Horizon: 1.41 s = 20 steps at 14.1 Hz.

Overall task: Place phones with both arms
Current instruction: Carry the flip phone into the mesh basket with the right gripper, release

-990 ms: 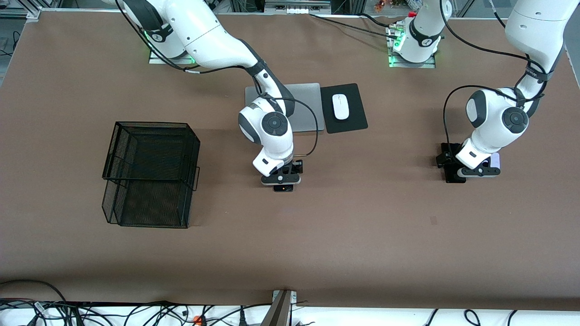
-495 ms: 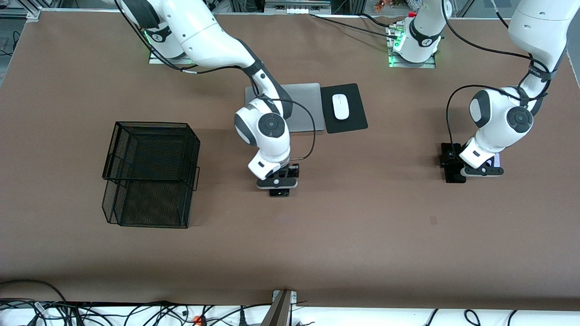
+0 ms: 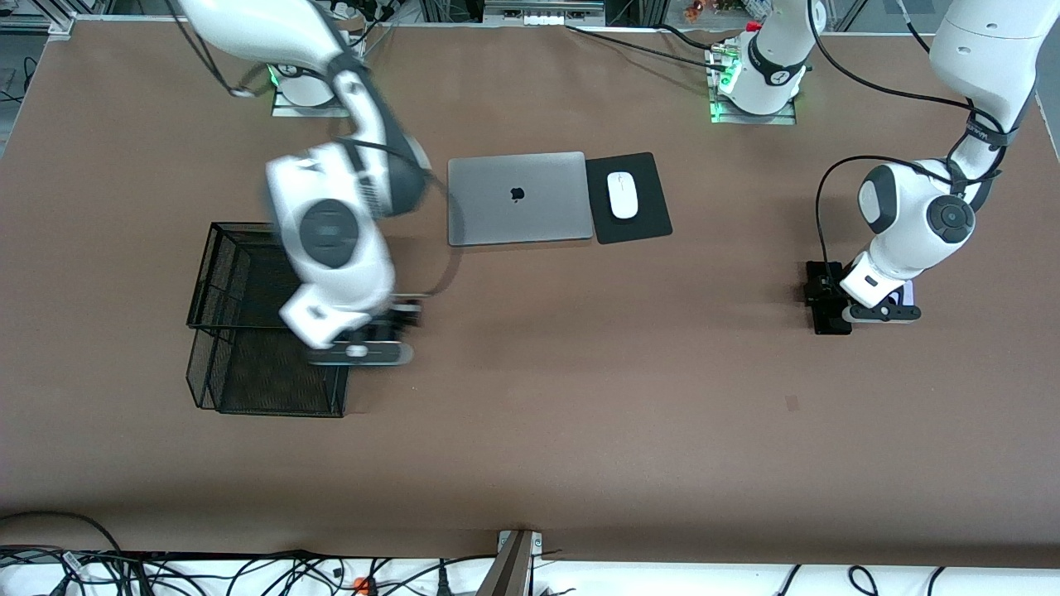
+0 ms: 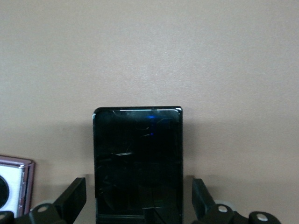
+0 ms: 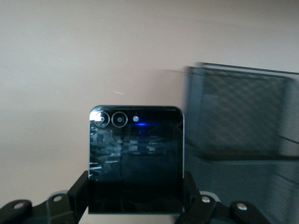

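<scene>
My right gripper [image 3: 364,341] is up over the mesh basket's [image 3: 273,319] edge that faces the table middle. In the right wrist view it [image 5: 136,198] is shut on the small black flip phone [image 5: 135,158], with a finger pressed on each side. My left gripper [image 3: 826,285] is low at the left arm's end of the table. In the left wrist view it [image 4: 138,203] is open, and its fingers [image 4: 74,196] straddle the long slim black slab [image 4: 138,158] with a gap on each side. The slab [image 3: 832,324] lies on the table. The lavender phone [image 3: 908,291] lies beside it and shows in the left wrist view [image 4: 14,186].
A grey closed laptop [image 3: 520,199] lies toward the robots' bases, with a white mouse [image 3: 623,194] on a black pad [image 3: 629,199] beside it. The black mesh basket also shows in the right wrist view [image 5: 243,116]. Cables run along the table's front edge.
My right arm has lifted the flip phone from the table's middle and swung fast to the basket, uncovering the laptop. My left arm has barely moved.
</scene>
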### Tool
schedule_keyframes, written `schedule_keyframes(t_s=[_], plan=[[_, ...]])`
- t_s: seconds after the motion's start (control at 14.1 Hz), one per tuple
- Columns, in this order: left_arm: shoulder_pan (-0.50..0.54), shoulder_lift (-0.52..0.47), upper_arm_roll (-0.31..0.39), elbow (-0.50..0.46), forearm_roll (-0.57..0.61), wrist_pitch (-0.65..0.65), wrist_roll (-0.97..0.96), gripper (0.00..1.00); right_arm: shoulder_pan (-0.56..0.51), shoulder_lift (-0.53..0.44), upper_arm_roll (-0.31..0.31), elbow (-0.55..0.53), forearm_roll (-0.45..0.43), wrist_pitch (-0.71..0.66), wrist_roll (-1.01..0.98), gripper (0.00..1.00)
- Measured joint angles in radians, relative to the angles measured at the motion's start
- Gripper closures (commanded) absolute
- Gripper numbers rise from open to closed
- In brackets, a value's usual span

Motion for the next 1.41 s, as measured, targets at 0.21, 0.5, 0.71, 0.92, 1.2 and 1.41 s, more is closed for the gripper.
schedule_keyframes(t_s=[0.21, 0.5, 0.71, 0.92, 1.2, 1.41], plan=[[0.005, 0.007, 0.000, 0.000, 0.000, 0.006, 0.000, 0.00, -0.015, -0.150, -0.067, -0.188, 0.000, -0.005, -0.070, 0.86], [0.006, 0.032, 0.000, 0.000, 0.000, 0.042, 0.000, 0.00, -0.011, -0.343, -0.130, -0.493, 0.000, 0.071, -0.070, 0.86], [0.007, 0.033, 0.000, 0.000, 0.000, 0.043, 0.000, 0.22, -0.011, -0.447, -0.184, -0.697, 0.000, 0.162, -0.072, 0.86], [0.007, 0.028, -0.001, 0.003, 0.000, 0.042, -0.002, 0.89, -0.010, -0.479, -0.222, -0.798, 0.000, 0.205, -0.072, 0.86], [0.007, 0.021, -0.002, 0.001, 0.000, 0.038, -0.005, 1.00, -0.010, -0.469, -0.251, -0.823, 0.000, 0.258, -0.084, 0.86], [0.008, 0.021, -0.002, 0.002, 0.000, 0.038, -0.015, 1.00, -0.009, -0.445, -0.270, -0.824, 0.000, 0.295, -0.111, 0.86]])
